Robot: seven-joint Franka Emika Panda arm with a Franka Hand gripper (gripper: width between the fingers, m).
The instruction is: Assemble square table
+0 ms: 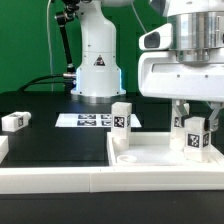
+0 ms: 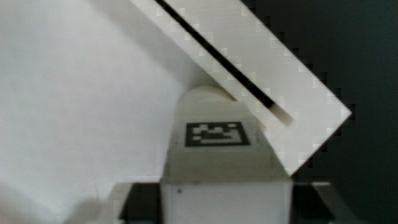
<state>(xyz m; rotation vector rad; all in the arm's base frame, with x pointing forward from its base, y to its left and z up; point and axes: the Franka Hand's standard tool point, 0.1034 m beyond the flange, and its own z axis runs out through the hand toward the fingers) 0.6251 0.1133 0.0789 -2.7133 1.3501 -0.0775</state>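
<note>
The white square table top (image 1: 150, 152) lies in the foreground at the exterior view's right. One white tagged leg (image 1: 121, 124) stands upright at its corner towards the exterior view's left. My gripper (image 1: 195, 122) is shut on a second tagged leg (image 1: 194, 137) and holds it upright, down on the top near the right corner. In the wrist view that leg (image 2: 217, 150) sits between my dark fingers (image 2: 150, 205), with the gripper (image 2: 222, 205) above the top's flat face (image 2: 80, 100) and raised rim (image 2: 231, 60). A third leg (image 1: 14, 121) lies on the black table at the far left.
The marker board (image 1: 92, 120) lies flat behind the top, in front of the robot's base (image 1: 98, 65). A long white border wall (image 1: 70, 182) runs along the front edge. A white block end (image 1: 3, 148) shows at the left edge.
</note>
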